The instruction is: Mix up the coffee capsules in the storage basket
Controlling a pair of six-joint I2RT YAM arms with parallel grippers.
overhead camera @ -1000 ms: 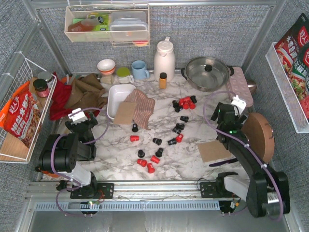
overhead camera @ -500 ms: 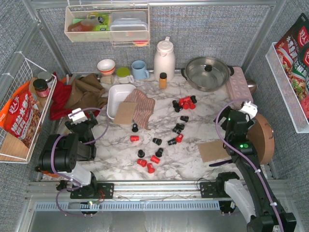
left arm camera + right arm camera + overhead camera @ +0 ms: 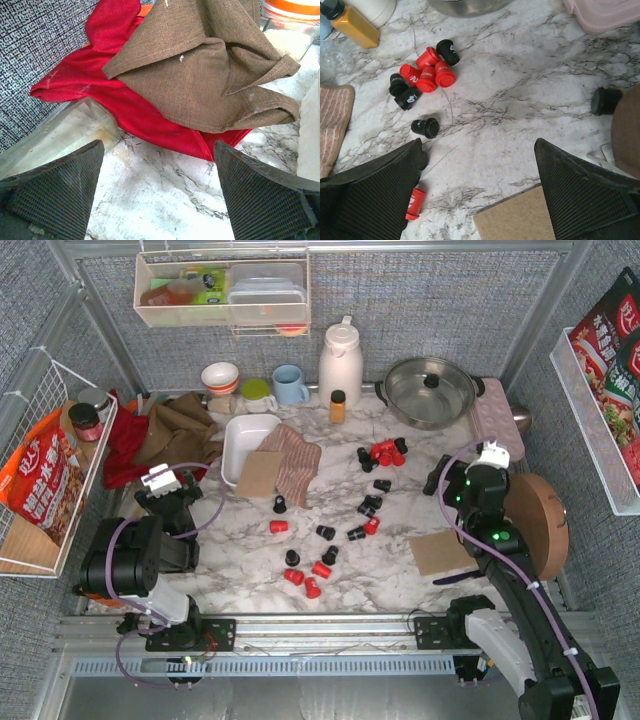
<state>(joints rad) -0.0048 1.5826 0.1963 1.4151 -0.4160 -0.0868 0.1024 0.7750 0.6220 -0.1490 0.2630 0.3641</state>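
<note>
Twenty or so coffee capsules (image 3: 383,451), red and black, are scattered on the marble to the right of the storage basket (image 3: 243,438) in the top view, from a tight cluster level with it down to a few strays nearer the arms. None is seen inside the basket, so the task is judged barely begun. A cardboard piece (image 3: 258,474) is laid across the basket's near corner, with a striped cloth (image 3: 297,462) just beside it; both may have to be worked around. The right gripper (image 3: 480,200) is held above the table well to the right of the basket, jaws spread wide and nothing between them, the cluster (image 3: 427,75) lying ahead of its fingers, presumably so that a capsule can be reached. The left gripper (image 3: 160,195) is kept on the basket's other side, jaws likewise spread and empty, facing a brown cloth (image 3: 200,65) heaped on a red cloth (image 3: 100,85); it is judged idle.
</note>
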